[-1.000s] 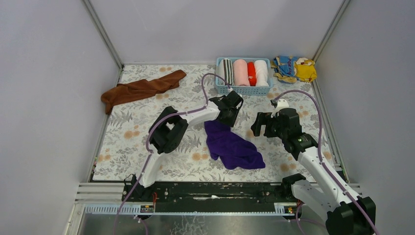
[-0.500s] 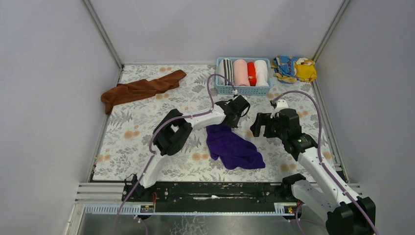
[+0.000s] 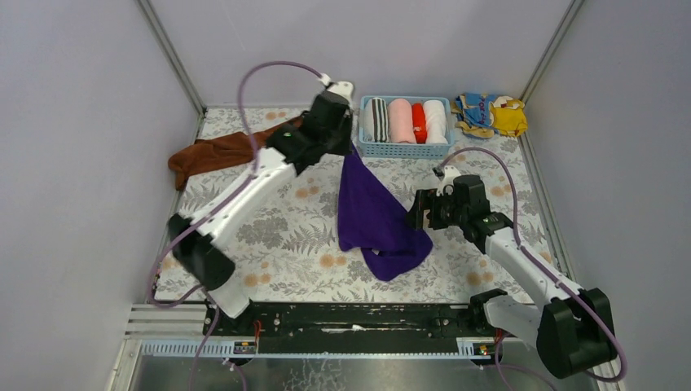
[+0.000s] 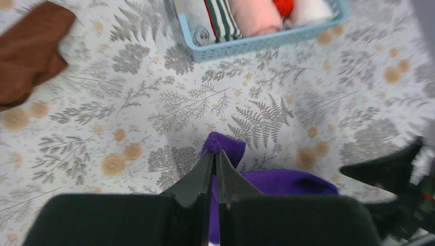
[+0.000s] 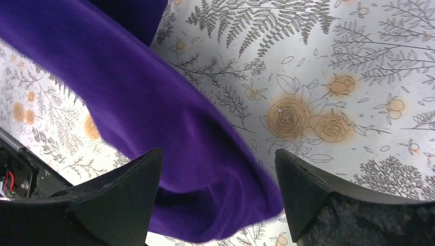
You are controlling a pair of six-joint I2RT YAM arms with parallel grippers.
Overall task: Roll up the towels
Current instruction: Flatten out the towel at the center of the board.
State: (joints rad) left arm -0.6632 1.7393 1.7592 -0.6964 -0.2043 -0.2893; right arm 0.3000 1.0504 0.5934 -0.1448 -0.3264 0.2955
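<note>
My left gripper (image 3: 348, 145) is raised near the back of the table and is shut on one corner of the deep purple towel (image 3: 371, 216). The cloth hangs stretched from that corner, and its lower end rests bunched on the table. In the left wrist view the pinched corner pokes out past the closed fingertips (image 4: 211, 156), with more purple towel (image 4: 287, 179) below. My right gripper (image 3: 420, 210) is open beside the towel's lower right edge. In its wrist view the right gripper (image 5: 218, 159) straddles the purple towel (image 5: 154, 113) without touching it. The rust-brown towel (image 3: 228, 151) lies crumpled at the back left.
A light blue basket (image 3: 405, 150) at the back holds striped, pink, red and white rolled towels. A yellow-and-blue patterned cloth (image 3: 491, 114) lies at the back right corner. The floral tablecloth (image 3: 244, 244) covers the table, and grey walls close it in.
My left arm has swung up and toward the back with the purple towel's corner, pulling the cloth up and stretching it out. My right gripper has shifted slightly left toward the towel's edge.
</note>
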